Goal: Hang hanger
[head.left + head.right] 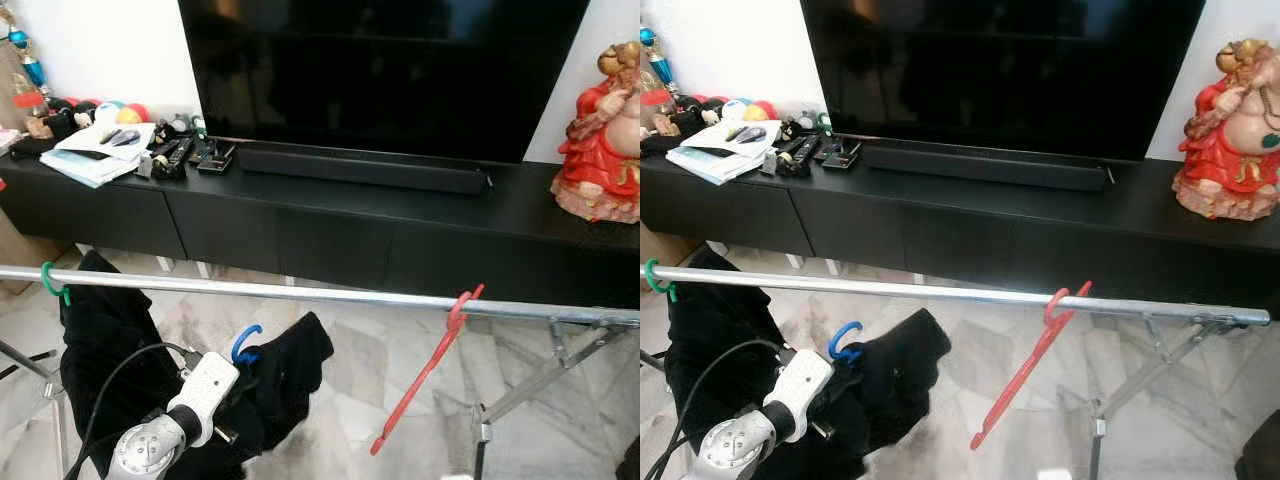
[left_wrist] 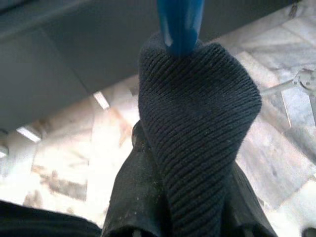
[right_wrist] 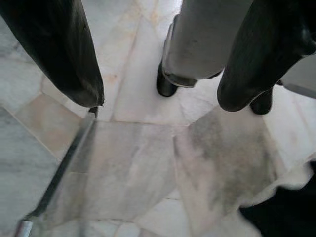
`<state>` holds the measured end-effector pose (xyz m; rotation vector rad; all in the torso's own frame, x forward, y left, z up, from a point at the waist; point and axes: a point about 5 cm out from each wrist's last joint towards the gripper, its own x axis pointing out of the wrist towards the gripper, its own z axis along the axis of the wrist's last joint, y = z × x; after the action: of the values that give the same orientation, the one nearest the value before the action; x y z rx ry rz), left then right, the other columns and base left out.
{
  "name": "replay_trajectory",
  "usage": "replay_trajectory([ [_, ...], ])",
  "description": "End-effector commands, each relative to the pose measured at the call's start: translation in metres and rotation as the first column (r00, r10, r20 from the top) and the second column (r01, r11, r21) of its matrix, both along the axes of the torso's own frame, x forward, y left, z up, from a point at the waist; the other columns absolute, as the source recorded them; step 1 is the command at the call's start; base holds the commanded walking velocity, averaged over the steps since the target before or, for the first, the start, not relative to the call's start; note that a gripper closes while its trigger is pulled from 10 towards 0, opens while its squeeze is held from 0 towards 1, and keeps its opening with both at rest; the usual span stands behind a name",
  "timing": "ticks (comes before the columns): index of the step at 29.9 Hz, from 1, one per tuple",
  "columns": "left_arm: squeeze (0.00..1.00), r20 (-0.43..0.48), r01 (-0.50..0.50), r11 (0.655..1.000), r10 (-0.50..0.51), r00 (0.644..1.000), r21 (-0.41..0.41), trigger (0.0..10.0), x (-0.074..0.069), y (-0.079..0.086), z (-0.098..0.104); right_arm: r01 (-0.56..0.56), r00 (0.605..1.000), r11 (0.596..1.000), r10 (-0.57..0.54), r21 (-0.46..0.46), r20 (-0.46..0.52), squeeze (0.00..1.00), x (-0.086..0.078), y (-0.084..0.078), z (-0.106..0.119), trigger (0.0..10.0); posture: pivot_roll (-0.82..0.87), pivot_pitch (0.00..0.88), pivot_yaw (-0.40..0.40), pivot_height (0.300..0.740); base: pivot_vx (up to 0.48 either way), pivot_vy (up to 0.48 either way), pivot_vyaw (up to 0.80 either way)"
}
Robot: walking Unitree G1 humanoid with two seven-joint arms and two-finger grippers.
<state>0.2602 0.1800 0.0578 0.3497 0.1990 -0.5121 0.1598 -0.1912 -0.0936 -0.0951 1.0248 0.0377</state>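
A silver rail (image 1: 300, 291) runs across in front of me. An empty red hanger (image 1: 428, 366) hangs from it on the right. At the left end, a green hanger hook (image 1: 50, 281) carries a black garment (image 1: 100, 340). Below the rail, my left gripper (image 1: 238, 378) is shut on a blue hanger (image 1: 245, 343) draped with a black knit garment (image 2: 197, 123). The blue hook sits under the rail and does not touch it. The knit covers most of the left fingers (image 2: 131, 202). My right gripper (image 3: 160, 98) hangs open over the marble floor, nothing between its fingers.
Behind the rail stands a low black TV cabinet (image 1: 300, 230) with a television (image 1: 380, 70), a soundbar, papers, remotes and a red figurine (image 1: 600, 140). The rack's folding metal legs (image 1: 540, 380) stand at lower right. A rack bar (image 3: 59, 173) lies near my right gripper.
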Motion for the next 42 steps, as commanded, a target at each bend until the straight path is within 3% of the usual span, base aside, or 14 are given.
replay_trajectory([
  [1, 0.0, 0.095, -0.011, 1.0, 0.011, 0.995, -0.005, 10.0, 0.009, 0.002, 0.019, -0.011, 1.0, 1.0, 0.011, 0.005, 0.001, 0.0, 0.002, 0.004, 0.0, 10.0, -0.07, 0.037, 0.021, 0.74, 0.0, 0.0, 0.0],
  [10, 0.0, 0.146, -0.137, 0.985, 0.151, 0.978, -0.101, 10.0, 0.03, 0.007, 0.036, -0.014, 1.0, 1.0, 0.014, 0.005, 0.001, 0.0, 0.004, 0.007, 0.001, 10.0, -0.07, 0.033, 0.019, 0.74, 0.0, 0.0, 0.0],
  [14, 0.0, 0.126, -0.186, 0.969, 0.208, 0.97, -0.164, 10.0, 0.035, 0.007, 0.038, -0.013, 1.0, 1.0, 0.013, 0.003, -0.002, 0.0, 0.004, 0.007, 0.0, 10.0, -0.07, 0.03, 0.02, 0.74, 0.0, 0.0, 0.0],
  [21, 0.0, 0.072, -0.254, 0.951, 0.27, 0.96, -0.176, 10.0, 0.047, 0.003, 0.034, -0.013, 1.0, 1.0, 0.013, -0.003, -0.015, 0.0, 0.0, 0.005, -0.001, 10.0, -0.08, 0.028, 0.023, 0.74, 0.0, 0.0, 0.0],
  [27, 0.0, 0.001, -0.325, 0.936, 0.328, 0.945, -0.139, 10.0, 0.051, 0.003, 0.024, -0.007, 1.0, 1.0, 0.007, -0.004, -0.019, 0.0, -0.002, 0.003, -0.001, 10.0, -0.08, 0.035, 0.025, 0.74, 0.0, 0.0, 0.0],
  [28, 0.0, -0.024, -0.328, 0.94, 0.327, 0.945, -0.098, 10.0, 0.05, 0.004, 0.019, -0.007, 1.0, 1.0, 0.007, -0.004, -0.021, 0.0, -0.002, 0.003, -0.002, 10.0, -0.08, 0.037, 0.024, 0.74, 0.0, 0.0, 0.0],
  [33, 0.0, -0.065, -0.347, 0.936, 0.343, 0.937, -0.057, 10.0, 0.045, 0.007, 0.009, -0.007, 1.0, 1.0, 0.007, -0.004, -0.025, 0.0, -0.003, 0.003, -0.002, 10.0, -0.08, 0.041, 0.025, 0.74, 0.0, 0.0, 0.0],
  [38, 0.0, -0.066, -0.326, 0.943, 0.322, 0.944, -0.065, 10.0, 0.043, 0.001, 0.007, -0.007, 1.0, 1.0, 0.007, -0.003, -0.028, 0.0, -0.004, 0.004, -0.003, 10.0, -0.08, 0.043, 0.026, 0.74, 0.0, 0.0, 0.0],
  [39, 0.25, -0.065, -0.325, 0.943, 0.321, 0.945, -0.069, 10.0, 0.043, 0.001, 0.007, -0.007, 1.0, 1.0, 0.007, -0.002, -0.028, 0.0, -0.004, 0.004, -0.003, 10.0, -0.08, 0.043, 0.027, 0.74, 0.0, 0.0, 0.0],
  [40, 1.0, -0.064, -0.324, 0.943, 0.32, 0.945, -0.071, 10.0, 0.043, 0.0, 0.007, -0.007, 1.0, 1.0, 0.007, -0.002, -0.028, 0.0, -0.004, 0.004, -0.003, 10.0, -0.08, 0.043, 0.027, 0.74, 0.0, 0.0, 0.0],
  [42, 1.0, -0.051, -0.338, 0.936, 0.334, 0.941, -0.103, 10.0, 0.043, 0.0, 0.01, -0.007, 1.0, 1.0, 0.007, 0.0, -0.027, 0.0, -0.004, 0.004, -0.003, 10.0, -0.08, 0.043, 0.027, 0.74, 0.0, 0.0, 0.0],
])
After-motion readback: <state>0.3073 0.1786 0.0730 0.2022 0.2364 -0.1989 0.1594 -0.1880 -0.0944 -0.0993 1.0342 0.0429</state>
